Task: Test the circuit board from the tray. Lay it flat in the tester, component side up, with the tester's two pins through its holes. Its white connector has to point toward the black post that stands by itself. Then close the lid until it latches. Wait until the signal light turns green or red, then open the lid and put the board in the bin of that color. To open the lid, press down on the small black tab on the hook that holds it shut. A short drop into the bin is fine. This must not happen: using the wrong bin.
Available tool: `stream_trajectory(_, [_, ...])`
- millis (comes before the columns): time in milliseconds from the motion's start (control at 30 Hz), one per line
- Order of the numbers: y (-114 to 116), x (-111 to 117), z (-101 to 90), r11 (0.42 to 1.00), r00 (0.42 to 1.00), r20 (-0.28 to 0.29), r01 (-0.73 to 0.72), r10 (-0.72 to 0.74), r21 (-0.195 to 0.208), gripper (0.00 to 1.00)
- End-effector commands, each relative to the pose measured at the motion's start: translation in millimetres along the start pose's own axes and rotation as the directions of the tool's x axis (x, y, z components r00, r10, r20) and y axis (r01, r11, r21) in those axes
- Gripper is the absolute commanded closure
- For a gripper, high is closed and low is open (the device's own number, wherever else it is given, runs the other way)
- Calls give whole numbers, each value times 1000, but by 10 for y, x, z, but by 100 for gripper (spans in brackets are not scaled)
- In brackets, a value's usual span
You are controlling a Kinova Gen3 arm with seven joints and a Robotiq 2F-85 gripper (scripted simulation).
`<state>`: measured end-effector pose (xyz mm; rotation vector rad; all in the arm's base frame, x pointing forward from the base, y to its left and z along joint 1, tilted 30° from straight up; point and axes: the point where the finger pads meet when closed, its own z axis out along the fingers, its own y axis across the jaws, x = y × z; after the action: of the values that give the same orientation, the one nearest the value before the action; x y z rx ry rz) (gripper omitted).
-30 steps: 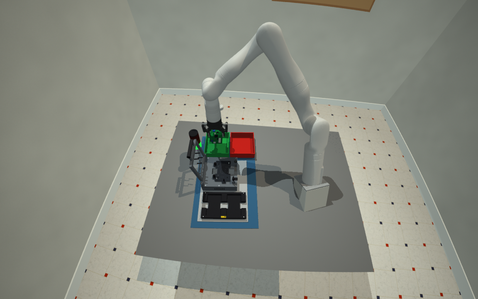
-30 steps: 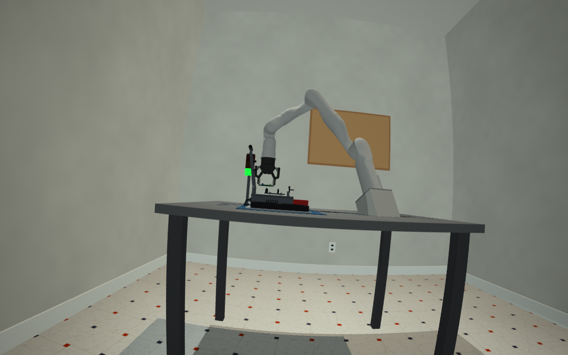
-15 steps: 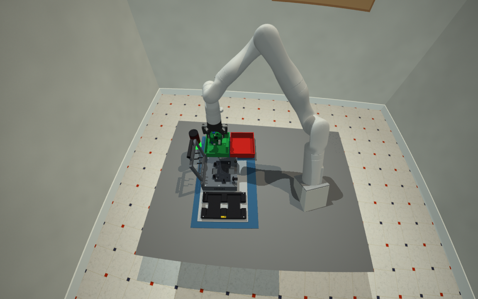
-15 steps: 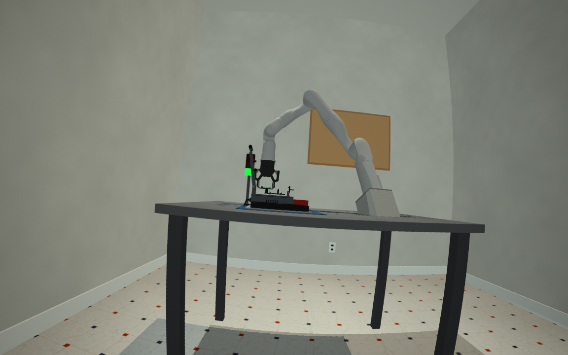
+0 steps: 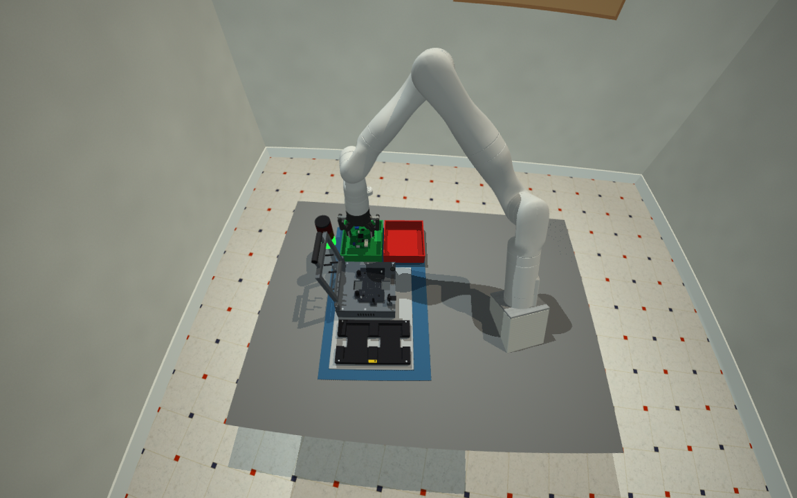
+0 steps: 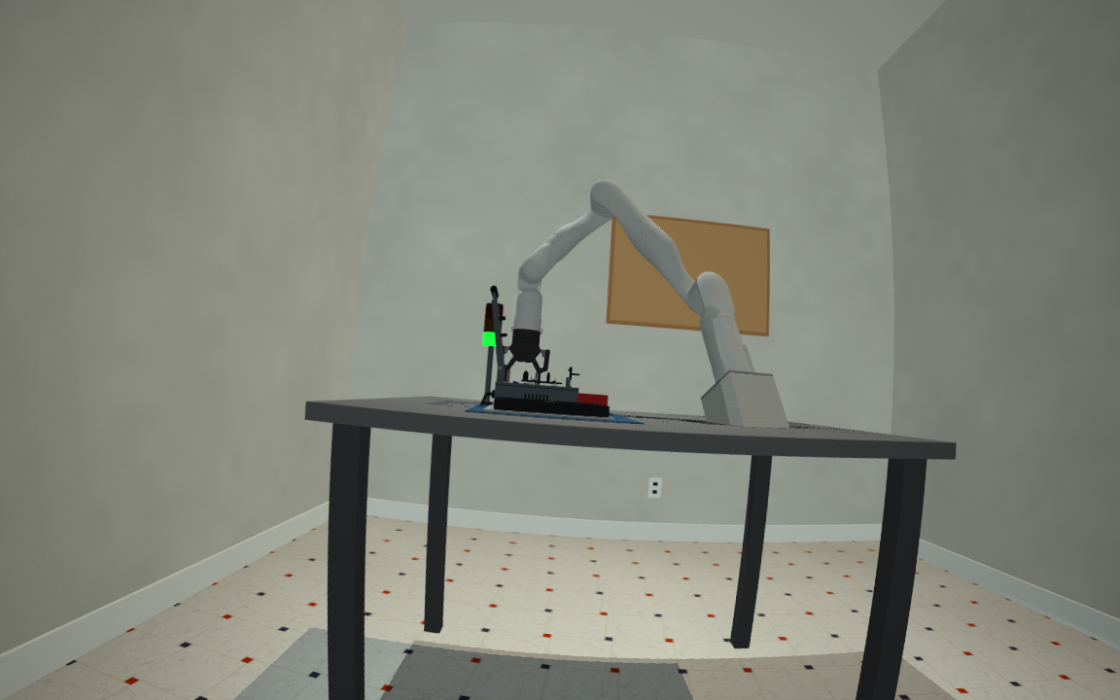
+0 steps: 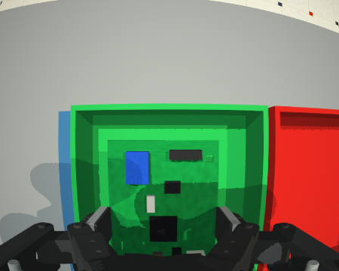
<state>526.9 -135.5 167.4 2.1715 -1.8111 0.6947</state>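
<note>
My gripper [image 5: 359,234] [image 6: 526,369] [image 7: 163,221] points down into the green bin [image 5: 361,258] [image 7: 169,106]. It is shut on the green circuit board [image 5: 361,238] [image 7: 192,169] by two opposite edges. The board is level, component side up, and inside the bin's walls as seen from above; its exact height over the bin floor cannot be told. The signal light [image 5: 331,243] [image 6: 489,338] glows green. The tester [image 5: 351,305] [image 6: 538,394] holds no board, and its lid [image 5: 316,247] [image 6: 499,348] stands open. The black tray [image 5: 358,340] holds no board.
The red bin [image 5: 404,241] [image 6: 592,400] [image 7: 309,169] stands right beside the green bin. The raised lid and the signal light's post stand close to the left of my gripper. The tester's upright hook [image 5: 391,298] [image 6: 572,374] is on its right side.
</note>
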Motion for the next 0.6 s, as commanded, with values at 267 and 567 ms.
stream_trajectory(267, [40,7,280,1000,1000,-2,0,0,-14,23])
stream_trajectory(567, [41,8,390,1000,1000,-2,0,0,-14,23])
